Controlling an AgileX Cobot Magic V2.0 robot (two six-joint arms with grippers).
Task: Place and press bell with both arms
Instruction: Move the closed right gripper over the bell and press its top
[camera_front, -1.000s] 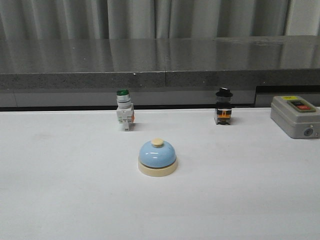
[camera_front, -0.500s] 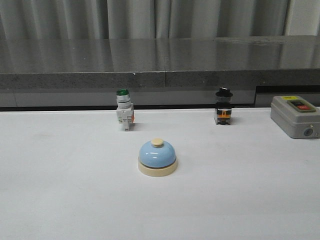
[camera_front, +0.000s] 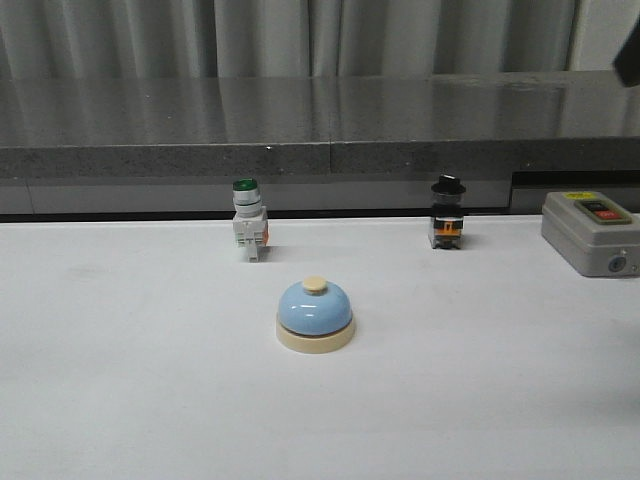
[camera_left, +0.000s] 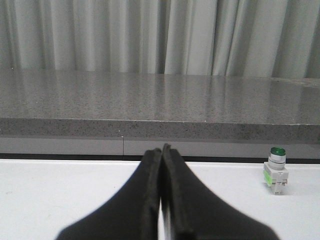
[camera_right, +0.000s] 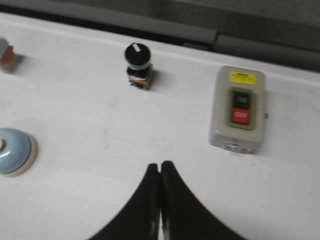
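Observation:
The light-blue dome bell (camera_front: 314, 313) with a cream base and button stands upright on the white table (camera_front: 120, 380), near its middle. It also shows in the right wrist view (camera_right: 15, 151), apart from my right gripper (camera_right: 160, 166), which is shut and empty above the table. A dark corner of the right arm (camera_front: 630, 52) shows at the front view's upper right edge. My left gripper (camera_left: 161, 149) is shut and empty, well above the table; it does not show in the front view, and the bell is out of its view.
A white push-button switch with a green cap (camera_front: 248, 232) stands behind the bell to the left. A black knob switch (camera_front: 447, 213) stands back right. A grey box with a red button (camera_front: 592, 232) sits at the far right. A dark stone ledge (camera_front: 320, 130) runs behind.
A dark part of the right arm has come into the front view's upper right corner. The bell and the switches have not moved.

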